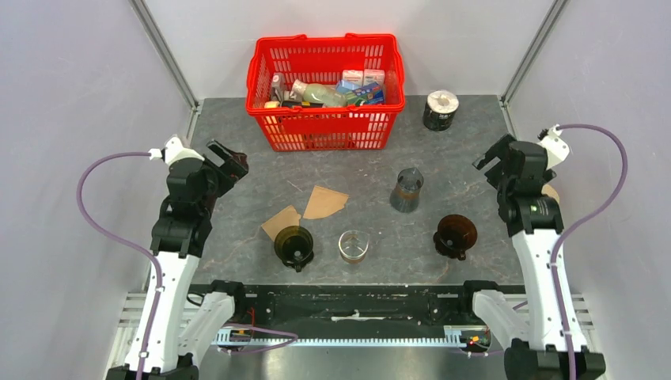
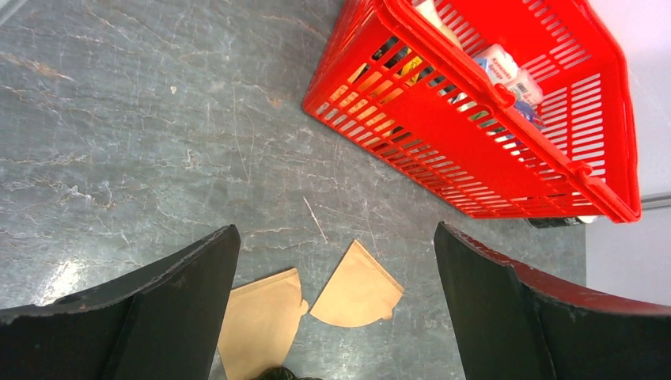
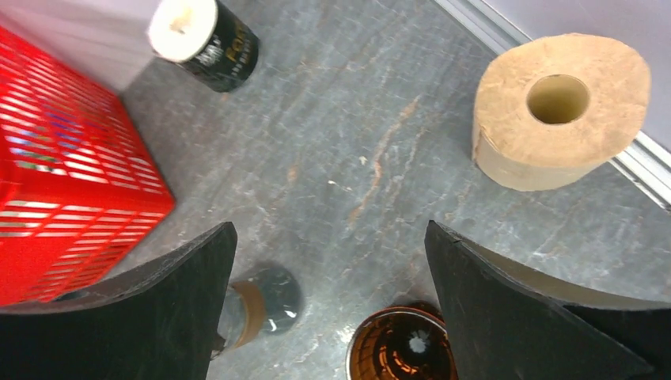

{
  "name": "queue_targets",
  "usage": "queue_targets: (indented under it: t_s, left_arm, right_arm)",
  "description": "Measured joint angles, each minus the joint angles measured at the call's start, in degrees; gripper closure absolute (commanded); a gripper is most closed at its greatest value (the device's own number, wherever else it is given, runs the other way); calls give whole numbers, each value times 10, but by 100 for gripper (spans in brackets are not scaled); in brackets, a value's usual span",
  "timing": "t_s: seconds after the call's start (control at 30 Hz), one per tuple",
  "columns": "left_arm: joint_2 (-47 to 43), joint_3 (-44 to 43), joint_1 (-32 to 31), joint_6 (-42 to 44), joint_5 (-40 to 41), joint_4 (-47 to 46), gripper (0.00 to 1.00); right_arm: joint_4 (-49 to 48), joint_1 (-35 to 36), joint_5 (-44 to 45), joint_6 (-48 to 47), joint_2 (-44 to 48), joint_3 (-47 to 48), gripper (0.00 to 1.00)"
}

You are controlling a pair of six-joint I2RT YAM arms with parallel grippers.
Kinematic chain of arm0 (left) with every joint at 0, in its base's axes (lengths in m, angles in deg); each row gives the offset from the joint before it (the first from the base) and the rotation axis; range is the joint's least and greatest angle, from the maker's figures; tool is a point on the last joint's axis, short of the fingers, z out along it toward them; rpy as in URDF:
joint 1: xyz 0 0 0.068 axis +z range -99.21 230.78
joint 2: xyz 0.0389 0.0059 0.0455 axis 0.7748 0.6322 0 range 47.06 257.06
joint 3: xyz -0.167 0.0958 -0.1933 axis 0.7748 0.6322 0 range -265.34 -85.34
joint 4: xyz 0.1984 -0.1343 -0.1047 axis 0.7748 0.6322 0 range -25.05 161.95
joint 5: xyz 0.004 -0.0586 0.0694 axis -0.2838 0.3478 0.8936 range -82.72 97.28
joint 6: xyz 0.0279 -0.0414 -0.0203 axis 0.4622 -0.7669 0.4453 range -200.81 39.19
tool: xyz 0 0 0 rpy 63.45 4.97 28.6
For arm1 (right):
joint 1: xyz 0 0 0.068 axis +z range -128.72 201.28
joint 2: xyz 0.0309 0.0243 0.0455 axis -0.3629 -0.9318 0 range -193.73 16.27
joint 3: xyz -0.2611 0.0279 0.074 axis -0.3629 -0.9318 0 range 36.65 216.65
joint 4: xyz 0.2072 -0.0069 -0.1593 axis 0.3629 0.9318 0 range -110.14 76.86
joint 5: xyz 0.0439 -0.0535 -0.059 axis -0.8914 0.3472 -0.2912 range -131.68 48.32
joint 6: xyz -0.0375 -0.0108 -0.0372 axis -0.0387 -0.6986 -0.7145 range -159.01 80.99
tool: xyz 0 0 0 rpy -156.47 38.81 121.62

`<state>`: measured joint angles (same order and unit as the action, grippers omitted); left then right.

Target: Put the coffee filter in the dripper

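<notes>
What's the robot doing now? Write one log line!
left gripper: open, empty | right gripper: open, empty | coffee filters: both on table | drippers: both without filter

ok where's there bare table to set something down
Bare table left of the red basket, beyond the left gripper. Another bare patch between the carafe, the black tin and the right gripper. Crowded along the near row: filters, dark dripper, glass cup, brown dripper.
</notes>
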<state>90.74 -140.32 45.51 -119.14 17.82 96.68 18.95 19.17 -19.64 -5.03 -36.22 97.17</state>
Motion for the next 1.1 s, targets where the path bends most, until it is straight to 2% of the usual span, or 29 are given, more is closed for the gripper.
queue_targets:
  t_s: [0.3,0.63,0.93,1.1]
  left_arm:
    - [2,0,0,0,-1,-8,0]
    - [22,24,0,-2,-53,-89,0]
    - [65,35,0,-2,-96,-139,0]
    - [67,48,0,-2,-122,-184,0]
  right_arm:
    - [-89,0,-46,5,117,-82,3]
    - [-116,0,-79,-5,87,-91,3]
    - [-72,0,-112,-10,37,-89,3]
    - [24,0,-118,-10,9,-59,3]
